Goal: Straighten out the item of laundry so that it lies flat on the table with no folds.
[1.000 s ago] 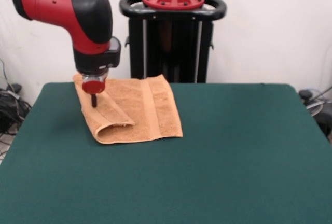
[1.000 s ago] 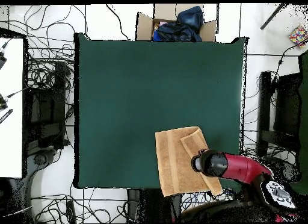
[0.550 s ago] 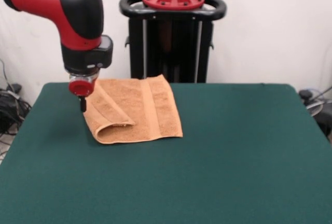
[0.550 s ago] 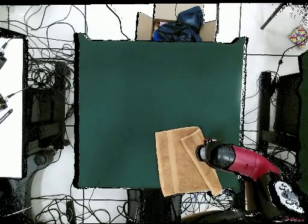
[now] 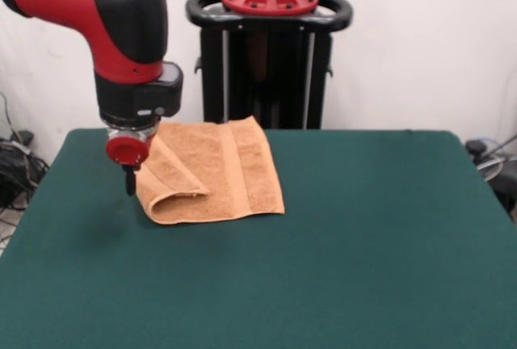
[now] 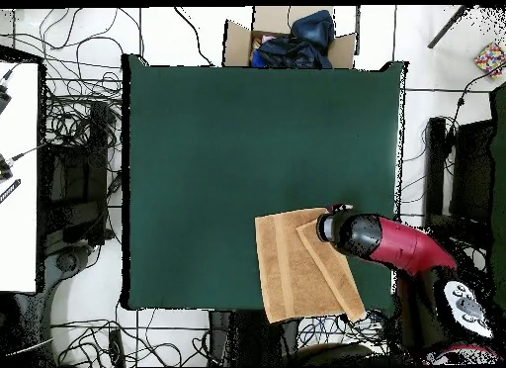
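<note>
The orange-tan item of laundry (image 5: 212, 171) lies at the far left of the dark green table (image 5: 363, 244). Its left part is folded over on itself in a diagonal flap, and a woven band runs along its right side. My gripper (image 5: 129, 185) hangs under the red and black arm, its thin dark tip pointing down just off the towel's left edge, low over the table. The tip looks shut, with nothing in it. In the overhead view the towel (image 6: 292, 267) lies by the table's edge (image 6: 247, 137), and the arm's wrist (image 6: 346, 231) hides the gripper and the towel's right corner.
The black pedestal (image 5: 269, 50) stands behind the towel. In the overhead view a cardboard box of dark cloth (image 6: 290, 40) sits past the far table edge. Cables cover the floor around the table, and a white bench (image 6: 18, 176) stands at the left.
The gripper has come off the towel's folded flap, moving left to its edge and then a little toward the camera and up. The towel has kept its shape.
</note>
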